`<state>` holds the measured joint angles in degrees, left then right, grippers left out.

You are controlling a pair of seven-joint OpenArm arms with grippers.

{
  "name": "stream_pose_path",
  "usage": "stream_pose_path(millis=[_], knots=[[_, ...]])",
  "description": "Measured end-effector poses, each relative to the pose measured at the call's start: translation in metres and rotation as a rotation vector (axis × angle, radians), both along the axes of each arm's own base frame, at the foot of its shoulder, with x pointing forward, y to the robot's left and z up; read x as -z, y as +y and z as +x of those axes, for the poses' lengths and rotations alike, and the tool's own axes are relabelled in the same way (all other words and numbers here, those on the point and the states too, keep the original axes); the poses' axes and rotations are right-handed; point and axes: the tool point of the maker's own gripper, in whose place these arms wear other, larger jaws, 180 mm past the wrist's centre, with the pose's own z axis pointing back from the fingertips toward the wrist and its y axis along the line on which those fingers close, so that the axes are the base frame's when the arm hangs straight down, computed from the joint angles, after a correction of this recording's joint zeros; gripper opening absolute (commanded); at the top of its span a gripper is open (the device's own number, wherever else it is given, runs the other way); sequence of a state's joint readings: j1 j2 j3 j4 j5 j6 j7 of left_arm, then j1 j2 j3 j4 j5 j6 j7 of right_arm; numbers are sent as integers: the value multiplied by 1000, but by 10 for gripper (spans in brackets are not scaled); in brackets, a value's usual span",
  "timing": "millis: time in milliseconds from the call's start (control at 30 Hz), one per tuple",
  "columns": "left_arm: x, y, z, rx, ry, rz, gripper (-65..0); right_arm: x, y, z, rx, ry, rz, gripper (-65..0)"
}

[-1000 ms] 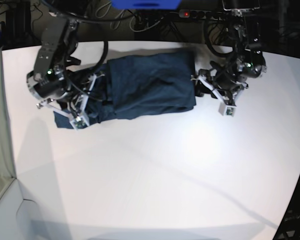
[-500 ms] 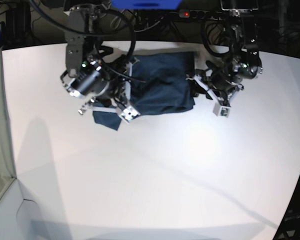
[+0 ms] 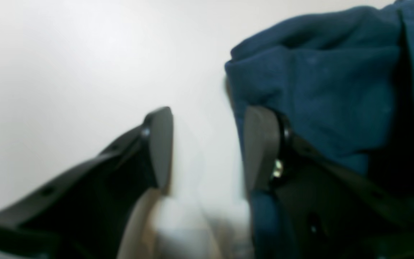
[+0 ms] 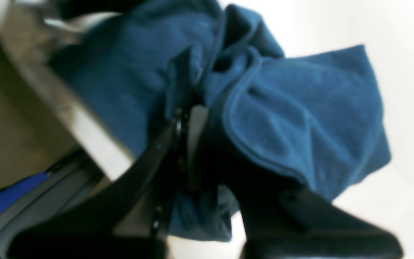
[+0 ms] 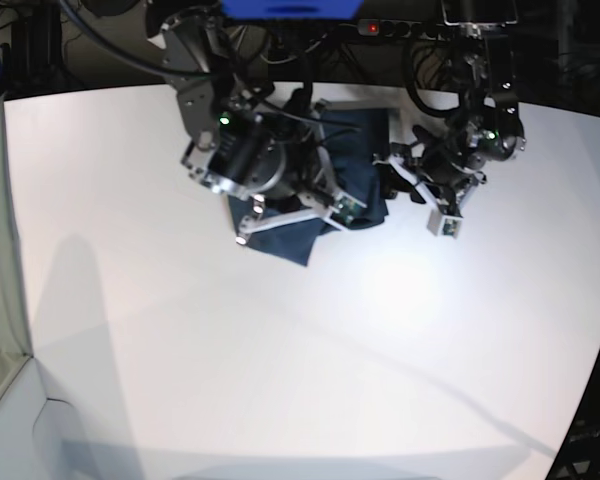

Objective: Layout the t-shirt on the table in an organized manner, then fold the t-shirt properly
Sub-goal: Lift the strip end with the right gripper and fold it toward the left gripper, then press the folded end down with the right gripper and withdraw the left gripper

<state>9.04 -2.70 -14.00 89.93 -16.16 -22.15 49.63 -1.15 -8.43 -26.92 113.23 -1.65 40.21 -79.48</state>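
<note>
shirt (image 5: 365, 165): bunched at far edge of surface (image 5: 280, 380), between both arms | right fingers (image 4: 192, 118): pinching a shirt fold, lifted over the pile | left fingers (image 3: 207, 144): spread, empty, shirt just beside one finger | nearer arm: right, judged mid-fold

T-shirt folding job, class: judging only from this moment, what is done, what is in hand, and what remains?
Done: the t-shirt lies on the table, narrowed to a strip. In hand: the right gripper is shut on a bunch of cloth, carrying one end over the rest, while the left gripper waits open by the other edge. Left: laying the fold down, then smoothing it.
</note>
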Motion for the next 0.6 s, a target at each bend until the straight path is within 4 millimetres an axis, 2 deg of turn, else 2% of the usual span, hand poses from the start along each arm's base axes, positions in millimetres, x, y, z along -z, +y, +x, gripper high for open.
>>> stream_pose_path(millis=[167, 300, 433, 533, 600], knots=[[0, 1, 0, 1, 1, 0, -334, 14, 19, -7, -47, 33, 47, -650], [-3, 6, -4, 13, 7, 31, -334, 31, 20, -11, -58, 82, 24, -650], [-5, 7, -12, 22, 18, 52, -334, 39, 21, -2, -69, 95, 0, -650], [-11, 9, -9, 23, 0, 61, -334, 41, 21, 0, -70, 99, -7, -650], [-12, 20, -10, -6, -2, 60, -334, 40, 21, 1, -70, 96, -6, -650]])
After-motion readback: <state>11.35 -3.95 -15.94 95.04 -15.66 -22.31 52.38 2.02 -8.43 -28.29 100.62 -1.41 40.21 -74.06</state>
